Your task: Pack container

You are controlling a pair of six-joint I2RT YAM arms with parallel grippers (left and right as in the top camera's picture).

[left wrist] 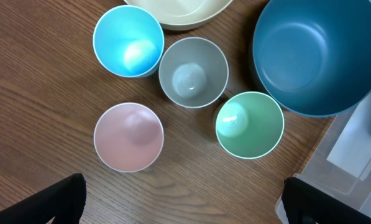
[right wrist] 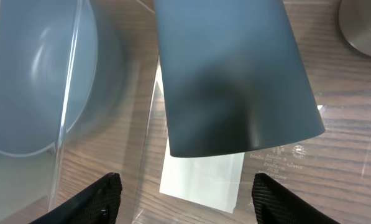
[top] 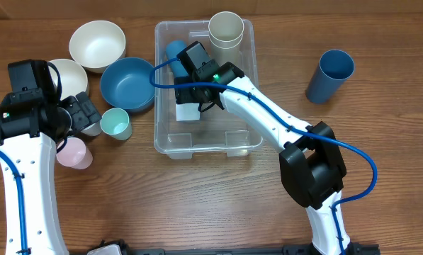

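The big clear plastic box (top: 218,138) sits in the middle of the brown wooden tabletop (top: 388,163). The right pincer (right wrist: 185,186) is inside it, spread open over a dark blue cup (right wrist: 229,81) lying down. The left pincer (left wrist: 184,193) is spread wide near a round pink cup (left wrist: 128,137).

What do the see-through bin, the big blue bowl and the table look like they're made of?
The container looks like clear, glossy plastic: the wood shows through it. The blue bowl seems matte plastic, evenly coloured with soft highlights; it could be melamine. The table shows brown wood grain, possibly laminate.
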